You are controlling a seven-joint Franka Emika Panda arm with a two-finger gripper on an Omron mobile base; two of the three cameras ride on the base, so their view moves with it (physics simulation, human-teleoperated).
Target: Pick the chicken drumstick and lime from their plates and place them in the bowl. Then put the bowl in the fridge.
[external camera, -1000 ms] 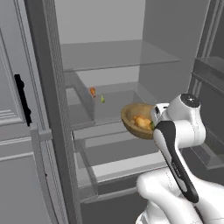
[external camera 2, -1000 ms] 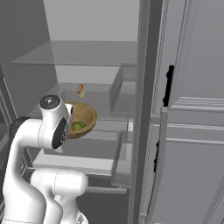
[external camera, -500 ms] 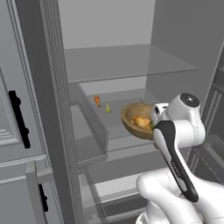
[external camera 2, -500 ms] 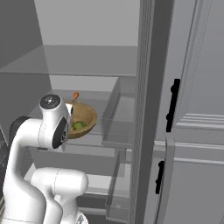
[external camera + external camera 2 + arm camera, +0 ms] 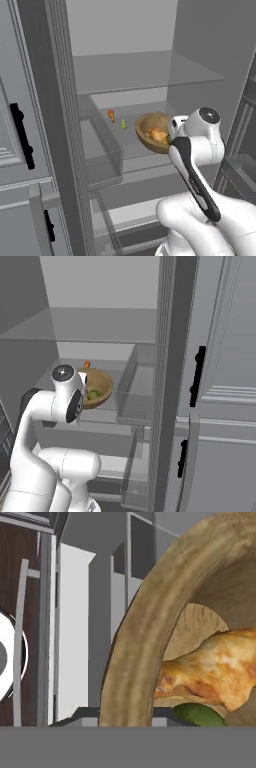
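A: Report the largest item first.

B: The fridge [image 5: 150,70] stands open, with a plain grey interior, a flat shelf [image 5: 145,70] across its upper part and a translucent drawer [image 5: 137,386] below it. A black door handle [image 5: 197,376] shows on the cabinet front to the right in the right base view.

A: Position of the arm?

B: The white arm [image 5: 197,150] reaches forward into the fridge opening, at the level below the shelf.

A: Location of the bowl?

B: The wooden bowl [image 5: 152,132] sits at the end of the arm, inside the fridge compartment, tilted so its inside faces the base cameras. In the hand view its thick rim [image 5: 145,627] crosses the frame very close to the camera.

A: Gripper condition?

B: The gripper is closed narrow. The fingertips show in the hand view, one on each side of the rim; the bowl hangs at the hand, clamped at its rim.

A: Contents of the bowl?

B: The chicken drumstick [image 5: 215,672] lies inside, golden-brown. The lime [image 5: 200,716] rests just under it, touching it. In the right base view the lime [image 5: 94,394] shows green against the bowl wall.

A: Other items?

B: Two small objects, one orange [image 5: 111,115] and one green [image 5: 123,124], stand at the back of the compartment, just left of the bowl.
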